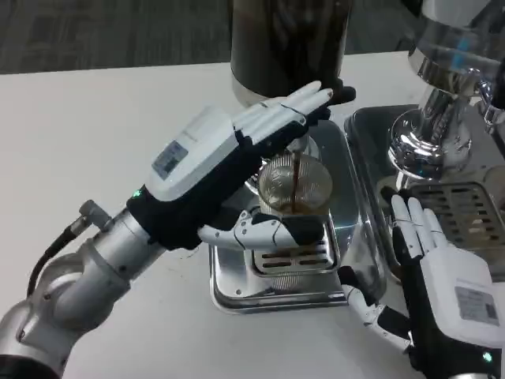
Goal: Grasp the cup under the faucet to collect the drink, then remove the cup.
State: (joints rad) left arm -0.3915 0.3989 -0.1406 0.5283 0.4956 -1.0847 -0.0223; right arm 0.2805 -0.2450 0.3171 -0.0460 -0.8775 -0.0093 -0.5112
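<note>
nearest me, my right robot hand (442,272) hovers low and open, partly cut off by the frame. my left robot hand (237,170) hovers open by the cup (296,183) over the drip tray (272,288); a dark stream pours in, the faucet hidden behind its fingers.

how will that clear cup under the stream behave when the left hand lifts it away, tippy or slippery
The cup looks clear and ribbed, but it may still be slippery in the left hand, whose fingers are open near it. Dark drink is pouring in, so it is probably getting heavier and could slosh if tilted. It stands on the slotted drip tray, so lifting straight up seems safer than sliding.
</note>
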